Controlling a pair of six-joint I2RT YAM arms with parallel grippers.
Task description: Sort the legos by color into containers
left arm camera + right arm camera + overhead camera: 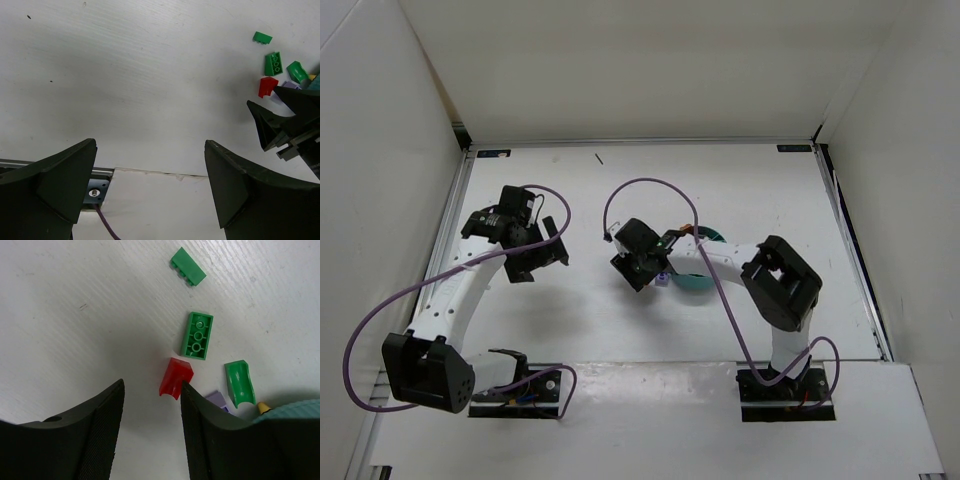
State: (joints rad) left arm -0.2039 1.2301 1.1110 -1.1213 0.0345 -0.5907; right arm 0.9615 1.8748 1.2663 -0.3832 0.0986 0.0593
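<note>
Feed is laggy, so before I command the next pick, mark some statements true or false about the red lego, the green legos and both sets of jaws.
1. The red lego lies loose on the table. True.
2. The left jaws hold a green lego. False: they stand wide open and empty.
3. Three green legos lie on the table. True.
4. The right jaws are clamped on the red lego. False: they stand apart, and the lego lies by one tip, not between them.
</note>
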